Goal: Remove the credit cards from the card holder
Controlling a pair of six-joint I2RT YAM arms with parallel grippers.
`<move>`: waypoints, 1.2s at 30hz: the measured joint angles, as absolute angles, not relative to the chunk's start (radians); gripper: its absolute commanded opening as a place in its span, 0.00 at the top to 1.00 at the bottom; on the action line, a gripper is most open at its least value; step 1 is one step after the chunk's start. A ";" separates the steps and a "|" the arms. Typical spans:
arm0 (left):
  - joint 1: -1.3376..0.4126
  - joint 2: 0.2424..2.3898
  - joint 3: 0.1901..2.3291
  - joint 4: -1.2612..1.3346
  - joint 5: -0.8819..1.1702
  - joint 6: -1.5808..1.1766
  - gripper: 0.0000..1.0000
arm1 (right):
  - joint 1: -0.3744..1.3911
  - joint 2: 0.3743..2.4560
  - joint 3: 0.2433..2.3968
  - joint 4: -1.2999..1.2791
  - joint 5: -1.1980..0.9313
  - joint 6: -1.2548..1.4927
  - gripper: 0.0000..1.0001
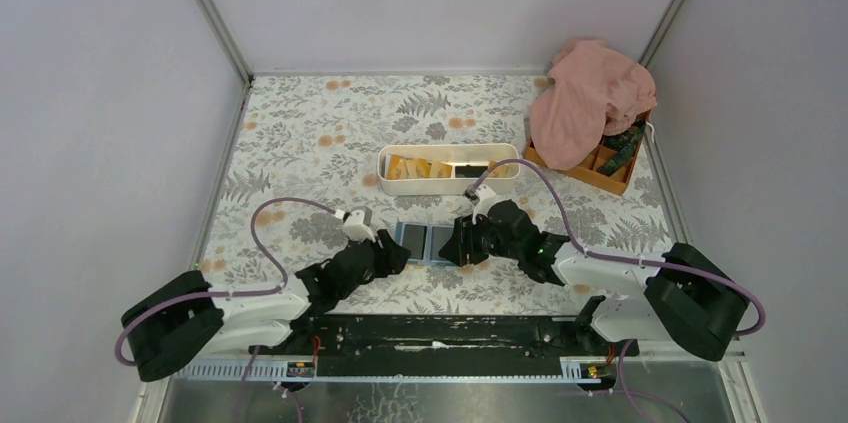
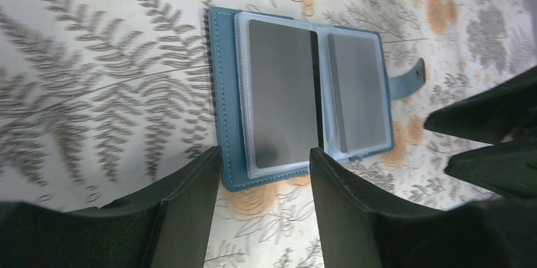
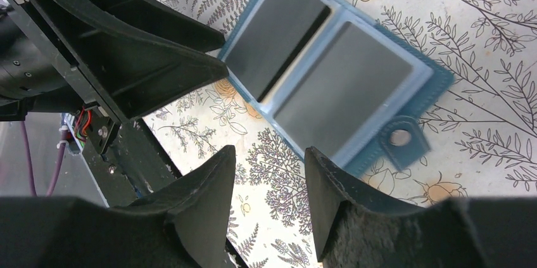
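**Card holder lies open on the tabletop between two open tools**

The blue card holder (image 1: 425, 241) lies opened flat on the leaf-patterned tabletop (image 1: 320, 133), near the front edge and between the two arms. Its two clear-fronted pockets face up, and both show grey. A snap tab (image 3: 400, 138) sticks out from one side. A thin dark strip (image 2: 314, 90) runs along the fold between the pockets. Whether it is the edge of a card cannot be told.

The left tool (image 2: 265, 154) sits at one end of the holder. Its fingers (image 2: 190, 198) are spread apart, with the holder's near edge showing in the gap, and it has hold of nothing. Whether its tips touch the holder cannot be told.

The right tool (image 3: 269, 154) faces it from the other side, close to the tab corner. Its fingers (image 3: 209, 185) are also spread wide, with only patterned tabletop between them, and it holds nothing.

Further back stands a long white tray (image 1: 450, 186). Orange-yellow cards (image 1: 410, 168) lie at its left end, with something black (image 1: 470, 171) further to the right.

In the far right corner is an orange box (image 1: 590, 175), partly covered by a pink cloth (image 1: 590, 98).
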State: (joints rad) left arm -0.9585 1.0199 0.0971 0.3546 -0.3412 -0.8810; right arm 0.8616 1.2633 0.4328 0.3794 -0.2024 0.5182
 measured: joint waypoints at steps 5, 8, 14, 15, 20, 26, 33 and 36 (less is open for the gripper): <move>-0.961 1.117 0.097 0.499 -0.287 -0.914 0.39 | 0.862 1.259 0.426 0.388 -0.181 0.529 0.49; -0.962 1.121 0.097 0.509 -0.263 -0.920 0.40 | 0.862 1.239 0.409 0.395 -0.150 0.543 0.50; -0.963 1.105 0.097 0.505 -0.215 -0.921 0.40 | 0.862 1.232 0.395 0.427 -0.122 0.575 0.51; -0.963 1.099 0.097 0.501 -0.210 -0.921 0.40 | 0.862 1.236 0.394 0.439 -0.124 0.581 0.51; -0.963 1.025 0.097 0.439 -0.209 -0.912 0.42 | 0.862 1.271 0.390 0.489 -0.142 0.603 0.51; -0.963 0.839 0.097 0.366 -0.227 -0.891 0.44 | 0.862 1.286 0.390 0.512 -0.153 0.607 0.51; -0.958 0.860 0.105 0.382 -0.222 -0.837 0.44 | 0.862 1.314 0.390 0.537 -0.178 0.607 0.51; -0.939 0.939 0.113 0.413 -0.196 -0.823 0.45 | 0.862 1.325 0.390 0.551 -0.193 0.608 0.51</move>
State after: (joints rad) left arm -0.9386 0.9386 0.1131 0.4126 -0.1963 -0.8227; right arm 0.8616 1.3247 0.3904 0.5507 -0.1932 0.6079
